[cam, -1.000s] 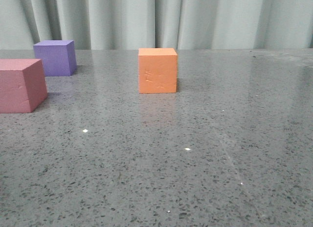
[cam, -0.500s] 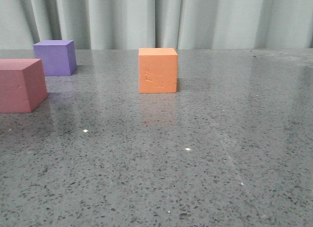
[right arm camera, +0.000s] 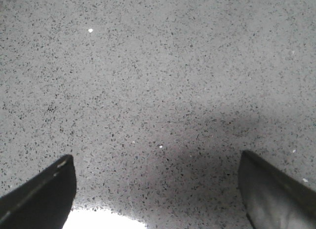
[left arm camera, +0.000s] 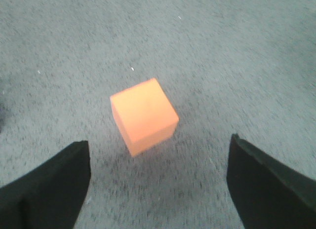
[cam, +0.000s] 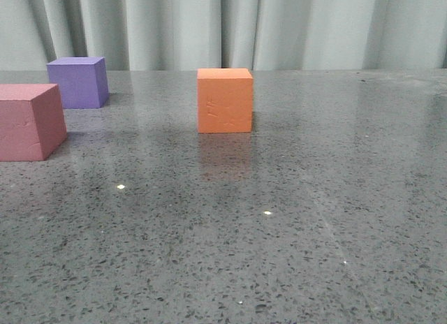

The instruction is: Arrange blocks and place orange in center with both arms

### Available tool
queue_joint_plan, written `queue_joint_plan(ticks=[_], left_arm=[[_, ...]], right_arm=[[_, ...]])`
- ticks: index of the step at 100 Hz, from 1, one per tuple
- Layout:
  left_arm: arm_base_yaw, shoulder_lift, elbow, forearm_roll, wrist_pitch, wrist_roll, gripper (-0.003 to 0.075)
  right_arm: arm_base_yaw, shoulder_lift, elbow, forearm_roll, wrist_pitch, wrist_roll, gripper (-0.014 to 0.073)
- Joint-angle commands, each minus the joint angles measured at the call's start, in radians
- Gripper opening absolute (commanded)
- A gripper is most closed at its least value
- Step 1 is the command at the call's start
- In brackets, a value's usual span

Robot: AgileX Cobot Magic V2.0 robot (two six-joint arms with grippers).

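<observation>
The orange cube (cam: 224, 100) stands mid-table in the front view, dented face toward the camera. The purple cube (cam: 78, 82) stands far left at the back. The pink-red cube (cam: 28, 121) sits at the left edge, nearer, partly cut off. In the left wrist view the orange cube (left arm camera: 143, 116) lies on the table ahead of my open left gripper (left arm camera: 158, 182), apart from both dark fingers (left arm camera: 47, 192). My right gripper (right arm camera: 157, 189) is open over bare speckled table, nothing between its fingers (right arm camera: 39, 197). Neither gripper shows in the front view.
The grey speckled table (cam: 279, 219) stretches across the front view, with a pale curtain (cam: 230, 27) behind its far edge. A bright white glare patch (right arm camera: 101, 221) lies on the table near the right gripper.
The front view has shifted very slightly; the cubes stay where they were. No gripper enters that view.
</observation>
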Motion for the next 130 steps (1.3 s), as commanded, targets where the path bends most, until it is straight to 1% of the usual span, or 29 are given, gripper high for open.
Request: queue_joint_plan(ticks=[1,18,31,37,47,53,63,75,98,130], left_arm=[[-0.041,0.043,-0.106,0.144,-0.023,-0.129,0.0537],[-0.044,0.163,-0.241,0.149,-0.021,-0.173,0.0537],[-0.044,0.23,-0.301,0.168,-0.01,-0.199,0.0537],[-0.044,0.254,-0.314,0.185,0.007,-0.231,0.0538],[-0.04,0.284,-0.319,0.223,0.044,-0.276,0.054],[-0.038,0.301,-0.319,0.237,0.05,-0.278,0.0541],[-0.025,0.322,-0.319,0.237,0.048,-0.324,0.0555],[-0.008,0.342,-0.319,0.237,0.05,-0.326,0.058],[0.026,0.365,-0.319,0.212,0.052,-0.328,0.058],[0.028,0.415,-0.319,0.189,0.052,-0.328,0.058]], right_arm=[[-0.003,-0.004,-0.023,-0.006,-0.041,-0.011,0.0654],[-0.003,-0.004,-0.023,-0.006,-0.037,-0.011,0.0654],[-0.003,-0.004,-0.023,-0.006,-0.035,-0.011,0.0654],[-0.003,-0.004,-0.023,-0.006,-0.035,-0.011,0.0654],[0.004,-0.004,-0.023,-0.006,-0.035,-0.011,0.0654],[0.005,-0.004,-0.023,-0.004,-0.035,-0.011,0.0654],[0.005,-0.004,-0.023,-0.002,-0.035,-0.011,0.0654],[0.005,-0.004,-0.023,-0.001,-0.035,-0.011,0.0654],[0.005,-0.004,-0.023,0.002,-0.035,-0.011,0.0654],[0.005,-0.004,-0.023,0.003,-0.035,-0.011,0.0654]])
